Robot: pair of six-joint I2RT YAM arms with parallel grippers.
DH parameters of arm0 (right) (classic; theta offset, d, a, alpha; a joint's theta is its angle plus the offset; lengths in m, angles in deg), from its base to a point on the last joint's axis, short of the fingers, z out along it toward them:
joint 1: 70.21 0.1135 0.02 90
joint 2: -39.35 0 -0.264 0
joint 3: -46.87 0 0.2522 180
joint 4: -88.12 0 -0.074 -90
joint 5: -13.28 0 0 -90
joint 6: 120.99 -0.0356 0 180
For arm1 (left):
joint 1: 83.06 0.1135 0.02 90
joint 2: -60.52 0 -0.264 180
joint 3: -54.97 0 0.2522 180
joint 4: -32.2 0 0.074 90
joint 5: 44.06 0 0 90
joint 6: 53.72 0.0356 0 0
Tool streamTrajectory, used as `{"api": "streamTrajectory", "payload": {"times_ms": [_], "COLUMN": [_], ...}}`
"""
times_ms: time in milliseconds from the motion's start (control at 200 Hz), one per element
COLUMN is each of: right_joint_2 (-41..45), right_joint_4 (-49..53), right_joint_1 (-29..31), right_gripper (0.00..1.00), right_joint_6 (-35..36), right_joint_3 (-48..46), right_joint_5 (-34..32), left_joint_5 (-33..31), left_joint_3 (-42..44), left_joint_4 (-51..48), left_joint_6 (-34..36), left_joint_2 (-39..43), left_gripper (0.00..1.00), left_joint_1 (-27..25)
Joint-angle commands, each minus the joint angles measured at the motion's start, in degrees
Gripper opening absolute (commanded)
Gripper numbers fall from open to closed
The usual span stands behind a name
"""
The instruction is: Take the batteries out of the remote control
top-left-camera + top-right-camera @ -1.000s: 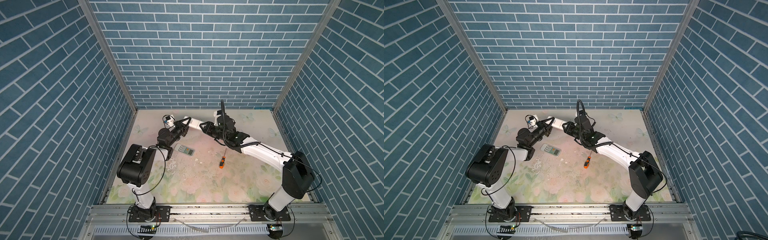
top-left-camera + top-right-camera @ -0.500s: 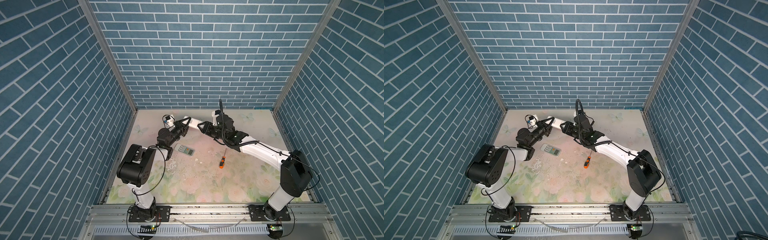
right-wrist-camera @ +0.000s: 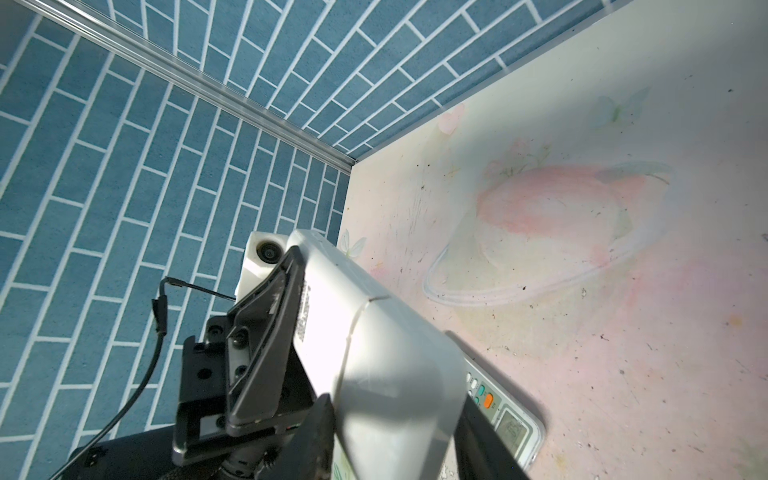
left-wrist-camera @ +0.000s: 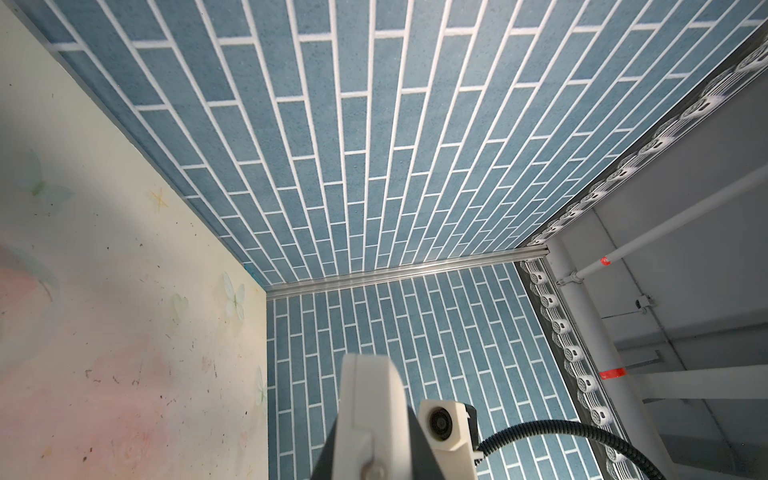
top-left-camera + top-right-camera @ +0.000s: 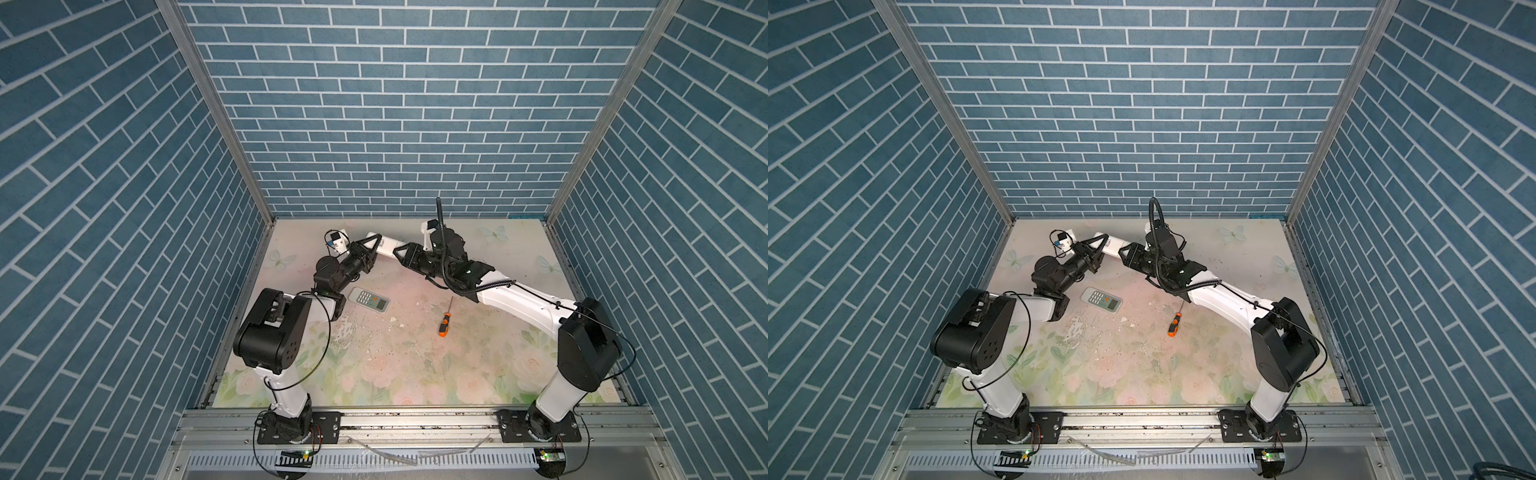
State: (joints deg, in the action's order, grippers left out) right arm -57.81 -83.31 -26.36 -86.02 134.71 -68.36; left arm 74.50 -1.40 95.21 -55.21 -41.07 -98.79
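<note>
The held remote shows smooth, glossy white plastic; the table, a matt, scuffed floral print; the screwdriver, bare metal shaft and plastic handle.

No wording here can be read. The white remote, raised above the back of the worktop, carries a strip of small dark print along one long edge, too fine to make out. A second remote, lying left of the worktop's middle, shows faint dark figures on its grey display, blurred beyond reading. Its buttons appear in both top views as specks without decipherable marks.
</note>
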Motion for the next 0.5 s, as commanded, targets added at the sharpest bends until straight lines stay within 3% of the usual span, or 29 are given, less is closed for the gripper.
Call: {"api": "streamTrajectory", "payload": {"times_ms": [0, 495], "right_joint_2": [0.9, 2.4], "right_joint_4": [2.1, 1.1], "right_joint_1": [-0.5, -0.8], "right_gripper": [0.46, 0.47], "right_joint_6": [1.2, 1.1], "right_joint_3": [-1.2, -2.7], "right_joint_5": [-2.1, -2.7], "left_joint_5": [1.2, 1.2], "left_joint_3": [-0.7, -0.2], "left_joint_4": [3.8, 3.8], "left_joint_6": [0.0, 0.2], "left_joint_2": [1.8, 1.6], "left_gripper": [0.0, 0.0], "left_joint_1": [0.0, 0.2]}}
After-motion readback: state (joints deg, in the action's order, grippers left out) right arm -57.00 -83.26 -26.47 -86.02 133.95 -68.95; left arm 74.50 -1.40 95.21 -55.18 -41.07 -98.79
